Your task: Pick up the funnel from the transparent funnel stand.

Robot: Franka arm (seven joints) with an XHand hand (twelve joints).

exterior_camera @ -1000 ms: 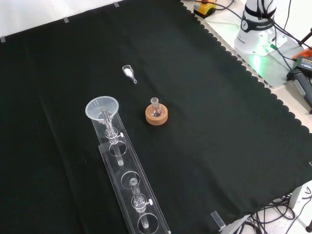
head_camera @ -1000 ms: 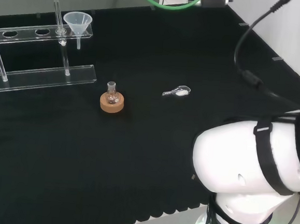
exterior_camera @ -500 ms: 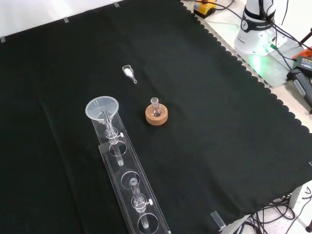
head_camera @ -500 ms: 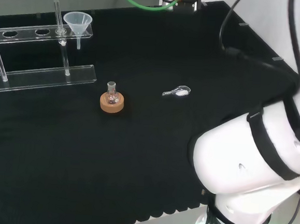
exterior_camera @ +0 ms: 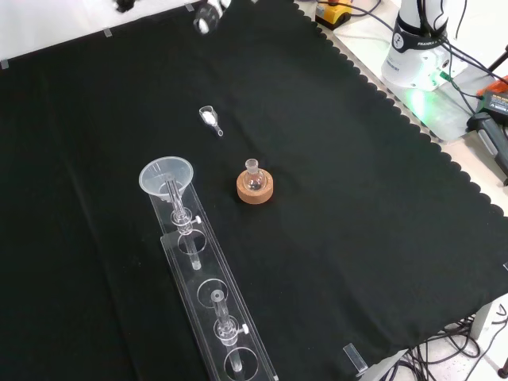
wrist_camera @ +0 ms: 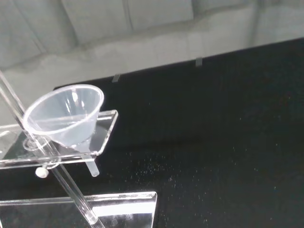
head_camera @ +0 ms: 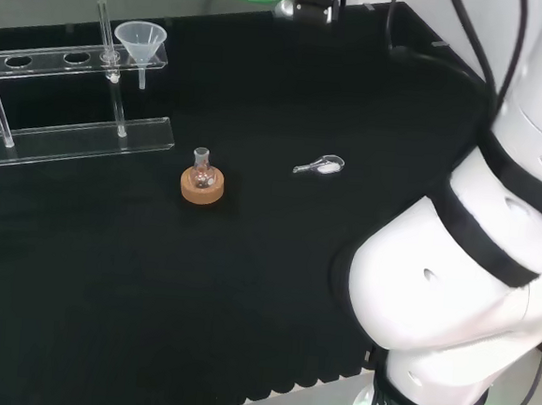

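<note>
At the stand's end hole | funnel (head_camera: 140, 41) was seated upright in transparent funnel stand (head_camera: 65, 135), spout down | robot hand (exterior_camera: 208, 16) was seen well apart beyond it in front view | finger state could not be told

I work in a laboratory. My desk (exterior_camera: 333, 238), draped in black cloth, fills most of the front view. At its lower left stands a clear funnel stand (exterior_camera: 208, 298) bearing a funnel (exterior_camera: 166, 176). Near the middle a small round flask (exterior_camera: 253, 175) rests in a cork ring (exterior_camera: 255, 189), with a tiny scoop (exterior_camera: 209, 119) above it. Cables (exterior_camera: 468, 59) trail at the upper right.
</note>
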